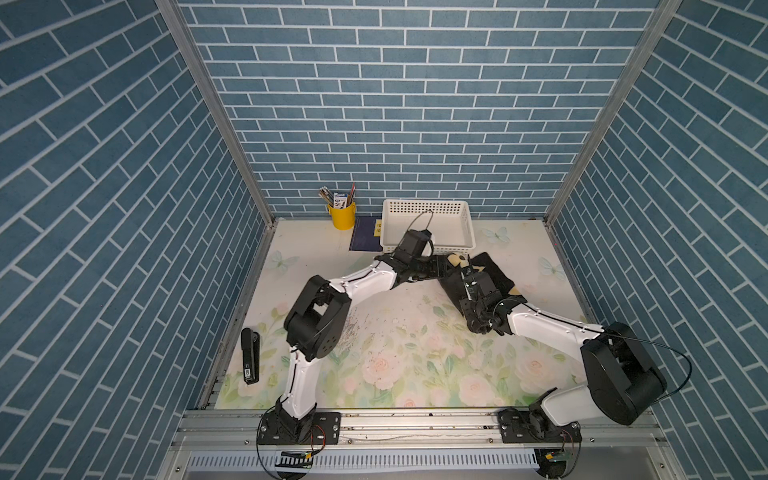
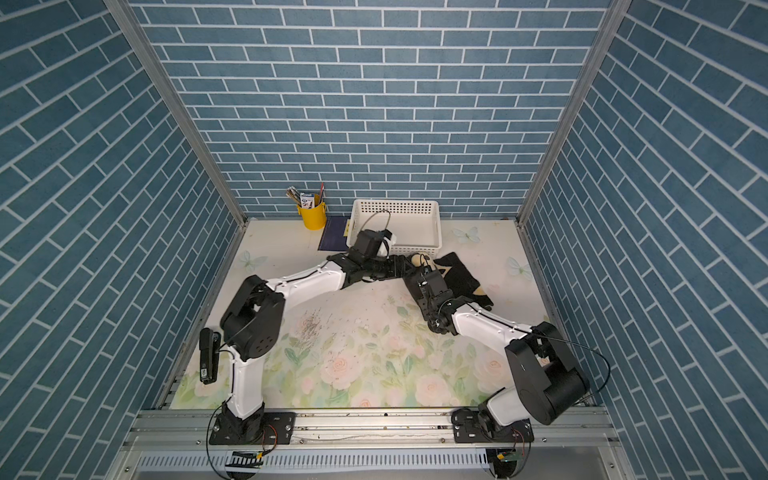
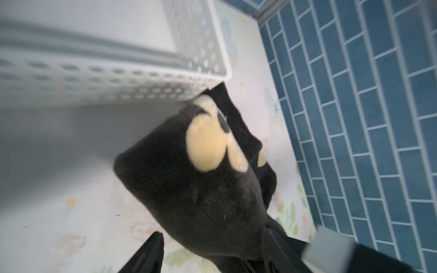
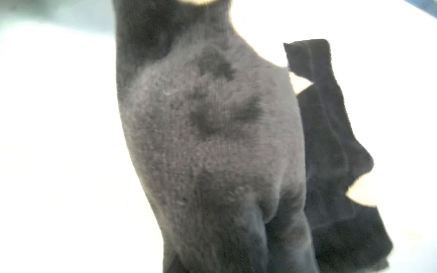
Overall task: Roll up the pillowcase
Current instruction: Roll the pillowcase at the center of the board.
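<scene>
The plush black pillowcase with cream-yellow flower motifs (image 1: 496, 270) lies bunched into a fat bundle near the far right corner of the floral counter (image 1: 395, 340), just in front of the white perforated plastic basket (image 1: 428, 207). It looks soft, light and floppy, and thick enough to spring open. I judge it best held at both ends of the rolled edge, with the loose layers beside it tucked under.

My left arm stretches far across the counter. Its claw (image 1: 445, 266) sits low at the bundle's basket end with the jaws apart, and one finger (image 3: 151, 253) stands clear of the fabric. My right arm bends in from the right edge, with its claw (image 1: 467, 277) over the bundle. Fabric fills its wrist view, so I cannot tell whether it pinches.
</scene>
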Robot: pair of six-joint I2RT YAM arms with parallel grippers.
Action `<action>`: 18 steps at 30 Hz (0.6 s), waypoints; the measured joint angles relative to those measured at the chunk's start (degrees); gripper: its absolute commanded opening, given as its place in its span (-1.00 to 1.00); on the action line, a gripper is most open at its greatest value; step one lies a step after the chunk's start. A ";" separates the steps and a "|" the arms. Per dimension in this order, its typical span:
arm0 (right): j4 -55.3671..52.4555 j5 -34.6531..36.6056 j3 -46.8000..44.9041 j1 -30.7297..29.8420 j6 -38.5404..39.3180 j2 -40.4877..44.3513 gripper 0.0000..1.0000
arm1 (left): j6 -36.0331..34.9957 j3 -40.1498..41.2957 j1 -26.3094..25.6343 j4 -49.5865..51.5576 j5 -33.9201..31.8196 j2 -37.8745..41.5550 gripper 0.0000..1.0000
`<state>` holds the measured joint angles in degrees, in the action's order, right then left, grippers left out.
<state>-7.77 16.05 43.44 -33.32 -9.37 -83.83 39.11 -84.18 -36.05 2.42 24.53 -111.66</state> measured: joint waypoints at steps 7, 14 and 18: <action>0.44 -10.71 0.31 1.29 -1.31 -0.31 -1.00 | 0.35 11.28 8.50 -2.16 0.20 14.23 0.42; 3.58 -24.98 2.80 -1.36 -8.33 -2.99 -1.00 | -1.33 18.23 10.38 0.92 -0.31 19.17 0.43; 8.28 -33.86 2.95 -4.63 -13.60 -4.37 -1.00 | -2.62 21.22 11.37 2.62 -1.18 22.86 0.43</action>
<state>0.51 -17.80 46.39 -37.95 -22.96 -88.20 36.49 -62.96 -24.69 5.04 23.35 -88.79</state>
